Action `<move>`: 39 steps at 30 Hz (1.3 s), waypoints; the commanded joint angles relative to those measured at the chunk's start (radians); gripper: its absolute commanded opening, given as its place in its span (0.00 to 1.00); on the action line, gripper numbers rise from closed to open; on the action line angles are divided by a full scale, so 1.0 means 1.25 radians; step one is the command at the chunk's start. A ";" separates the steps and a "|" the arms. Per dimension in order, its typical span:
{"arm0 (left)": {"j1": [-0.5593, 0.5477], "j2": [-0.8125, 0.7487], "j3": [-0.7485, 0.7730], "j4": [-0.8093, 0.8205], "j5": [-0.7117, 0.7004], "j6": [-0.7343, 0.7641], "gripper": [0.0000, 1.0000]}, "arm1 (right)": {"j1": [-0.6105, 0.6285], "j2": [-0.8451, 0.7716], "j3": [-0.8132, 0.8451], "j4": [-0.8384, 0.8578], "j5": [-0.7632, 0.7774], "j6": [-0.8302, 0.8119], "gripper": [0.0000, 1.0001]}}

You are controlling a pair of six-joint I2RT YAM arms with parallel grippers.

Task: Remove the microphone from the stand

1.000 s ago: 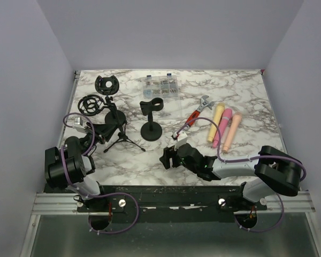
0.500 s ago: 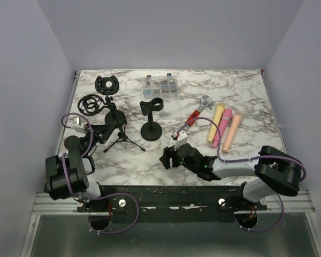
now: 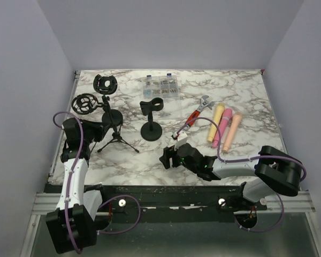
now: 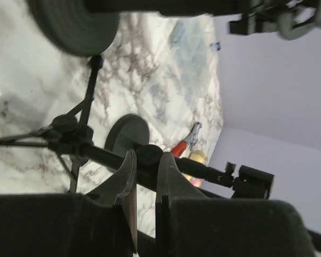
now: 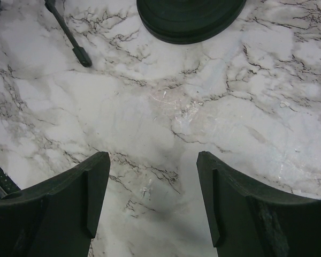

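Nearest the bases, the right gripper (image 5: 152, 163) hangs low over the white-and-grey marble table (image 3: 246, 91). Its two black fingers are well apart with nothing between them, and the foot of a tripod leg and the rim of a round base lie just beyond. On the left, the left gripper (image 4: 147, 159) is clamped, fingers nearly together, on the thin black pole (image 4: 203, 172) of the small black tripod stand (image 3: 117, 140), just past the hub where the legs meet. Just behind the tripod is a second black stand with a disc base (image 3: 112, 116), and above it in the top view are a ring-shaped shock mount (image 3: 88, 103) and a horseshoe clip (image 3: 104, 84). Toward the middle stands a short black desk stand with a round base (image 3: 151, 131), topped by an open clip. No holder has anything seated in it. The only microphones plainly visible are three slim ones, the yellow microphone (image 3: 216, 124), the pink microphone (image 3: 224, 127) and the peach microphone (image 3: 232, 130). They lie flat side by side, well to the right, near a red-handled tool (image 3: 192, 116). A clear plastic parts box (image 3: 161, 85) sits farthest back. Such a microphone is probably rigid, fairly light, smooth and apt to roll, so the mid-body is the sound place to pinch, not the head. The tripod looks light and tippy, so the clamp on its pole seems a sensible brace.
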 commanded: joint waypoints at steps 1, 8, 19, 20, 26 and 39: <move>-0.031 0.039 0.025 -0.160 -0.044 -0.040 0.00 | 0.004 -0.002 0.007 0.024 -0.009 0.005 0.73; -0.112 0.011 0.006 -0.202 -0.114 -0.145 0.00 | 0.004 -0.028 -0.008 0.017 0.003 0.009 0.73; -0.168 -0.072 -0.054 -0.138 -0.175 -0.193 0.33 | 0.006 -0.041 0.000 0.005 -0.005 0.009 0.73; -0.168 -0.085 -0.053 -0.138 -0.178 -0.183 0.47 | 0.006 -0.043 -0.001 0.003 -0.005 0.009 0.74; -0.163 -0.162 -0.057 -0.163 -0.190 -0.118 0.87 | 0.008 -0.045 0.007 -0.001 -0.013 0.011 0.74; -0.097 -0.264 -0.075 -0.400 -0.168 -0.062 0.99 | 0.027 -0.018 0.051 -0.015 -0.027 0.010 0.74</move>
